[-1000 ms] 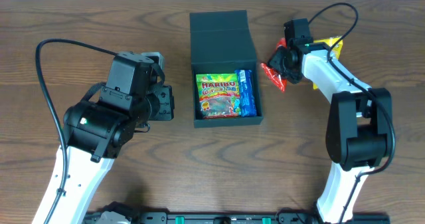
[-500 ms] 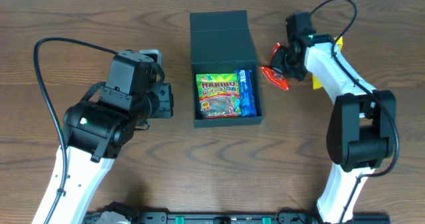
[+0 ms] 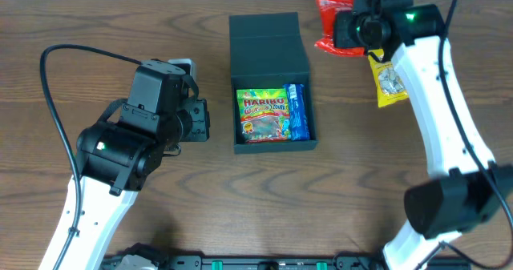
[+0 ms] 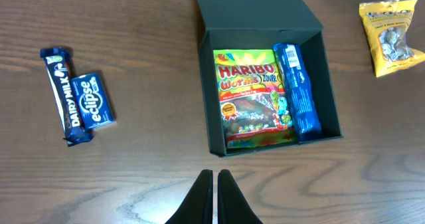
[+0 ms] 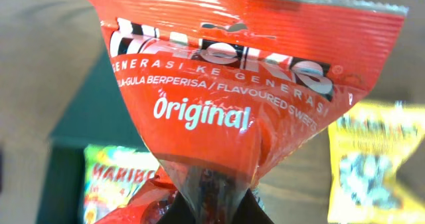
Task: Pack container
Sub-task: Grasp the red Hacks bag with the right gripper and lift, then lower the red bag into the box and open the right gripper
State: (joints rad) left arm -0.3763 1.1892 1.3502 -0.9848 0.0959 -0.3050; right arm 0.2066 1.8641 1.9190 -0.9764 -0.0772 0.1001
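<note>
Brown wood tabletop (image 3: 80, 30), container (image 3: 268, 38) at centre, lid open, gummy bag (image 3: 263, 114) and blue pack (image 3: 298, 110) flat inside. My right fingers (image 5: 212, 201) are clamped on the red packet (image 5: 226, 98), held aloft by the lid, probably to drop it in. Left fingers (image 4: 214, 194) are pressed together, empty, parked clear.

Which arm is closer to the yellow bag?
Right. The right gripper hangs close beside the yellow bag, holding a red packet. The left gripper sits far off, past the box.
</note>
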